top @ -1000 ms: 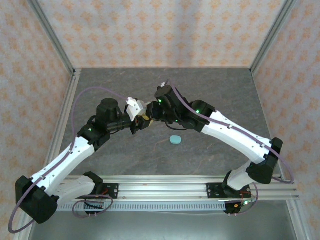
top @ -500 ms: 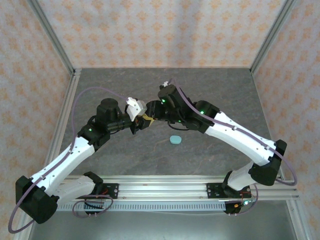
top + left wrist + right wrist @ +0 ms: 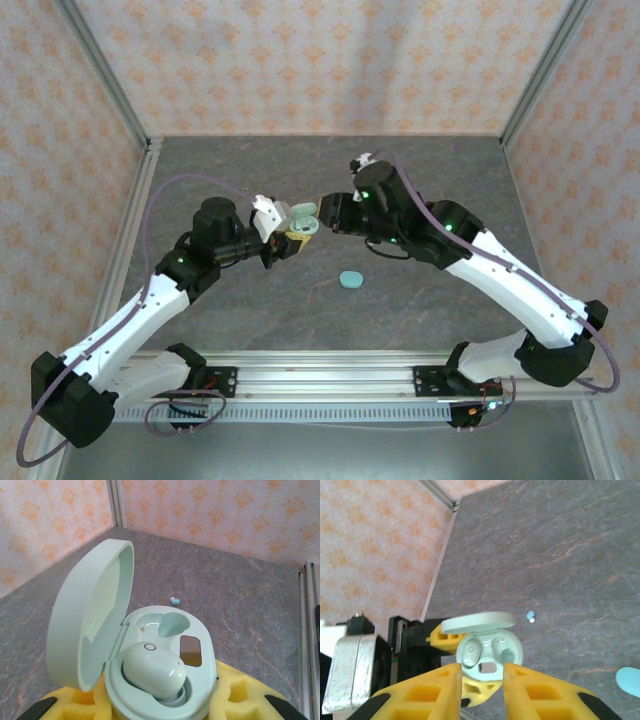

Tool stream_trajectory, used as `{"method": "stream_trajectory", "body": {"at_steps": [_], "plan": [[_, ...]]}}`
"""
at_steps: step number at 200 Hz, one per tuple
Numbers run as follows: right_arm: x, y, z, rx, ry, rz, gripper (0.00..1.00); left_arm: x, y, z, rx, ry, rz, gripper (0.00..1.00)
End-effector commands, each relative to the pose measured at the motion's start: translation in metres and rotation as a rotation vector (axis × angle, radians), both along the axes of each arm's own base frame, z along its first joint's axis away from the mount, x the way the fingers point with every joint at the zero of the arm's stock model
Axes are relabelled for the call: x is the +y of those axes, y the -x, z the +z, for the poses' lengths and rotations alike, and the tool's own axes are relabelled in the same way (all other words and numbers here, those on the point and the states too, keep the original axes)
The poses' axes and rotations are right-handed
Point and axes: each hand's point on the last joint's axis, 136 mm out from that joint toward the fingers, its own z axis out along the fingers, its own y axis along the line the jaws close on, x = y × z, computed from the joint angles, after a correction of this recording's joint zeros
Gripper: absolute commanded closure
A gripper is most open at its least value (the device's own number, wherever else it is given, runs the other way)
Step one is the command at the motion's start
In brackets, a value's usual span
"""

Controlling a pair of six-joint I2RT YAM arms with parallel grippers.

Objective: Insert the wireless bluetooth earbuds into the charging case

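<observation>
Right arm has pulled back toward the right side of the table, and its right gripper (image 3: 328, 212) now sits just beside the charging case (image 3: 303, 215) and no longer over it.

Closest to the near edge, a teal oval (image 3: 351, 279) lies flat on the table (image 3: 450, 180), about in the middle. I cannot tell what it is.

A bit farther in, the left gripper (image 3: 288, 240) is squeezed tight on the charging case (image 3: 165, 655) and holds it up in the air above the middle of the table. Its lid (image 3: 85, 620) stands open. One earbud (image 3: 150, 672) sits in the closer hole of the case. The other hole looks empty to me.

In the right wrist view, the right gripper (image 3: 481, 672) has its two yellow fingers (image 3: 430, 690) apart. Nothing is between them. The case (image 3: 490, 652) shows through the gap, past the tips.

Past the case, a loose earbud (image 3: 175, 600) lies by itself on the bare table, away from the edges. It also shows in the right wrist view (image 3: 530, 616).

I think the first bud is in and the second one is next. The right gripper needs to go down to the loose earbud, pinch it gently, and bring it back to the empty hole. It is tiny and round, so it could slip.

I see no words to read. The seated bud has a little ring mark, and the case has a dark shiny square.
</observation>
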Motion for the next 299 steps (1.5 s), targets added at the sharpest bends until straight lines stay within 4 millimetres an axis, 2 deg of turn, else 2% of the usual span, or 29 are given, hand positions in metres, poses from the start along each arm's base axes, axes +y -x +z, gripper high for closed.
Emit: {"method": "stream_trajectory", "body": {"at_steps": [1,30,59,83,134,189,216,238,299], "plan": [[-0.026,0.001,0.004,-0.009,0.013,-0.029,0.72,-0.003,0.008,0.018,-0.084,0.041,-0.044,0.91],[-0.053,-0.010,-0.016,0.034,0.076,-0.096,0.71,-0.004,0.011,0.022,-0.107,0.040,-0.060,0.91],[-0.073,-0.026,-0.054,0.147,0.093,-0.152,0.71,-0.003,0.011,0.022,-0.116,0.022,-0.065,0.91],[-0.080,-0.042,-0.092,0.255,0.070,-0.178,0.70,-0.003,0.010,0.015,-0.095,-0.010,-0.064,0.91],[-0.093,-0.068,-0.186,0.471,0.166,-0.252,0.70,-0.005,0.001,0.002,-0.061,-0.034,-0.052,0.91],[-0.107,-0.096,-0.262,0.605,0.214,-0.321,0.71,-0.007,-0.005,-0.007,-0.045,-0.057,-0.053,0.91],[-0.114,-0.104,-0.291,0.637,0.262,-0.349,0.71,-0.009,-0.007,-0.009,-0.040,-0.060,-0.056,0.91],[-0.117,-0.109,-0.306,0.662,0.282,-0.360,0.72,-0.010,-0.009,-0.010,-0.036,-0.062,-0.058,0.91],[-0.120,-0.117,-0.323,0.673,0.327,-0.364,0.72,-0.010,-0.010,-0.013,-0.031,-0.068,-0.056,0.91]]}}
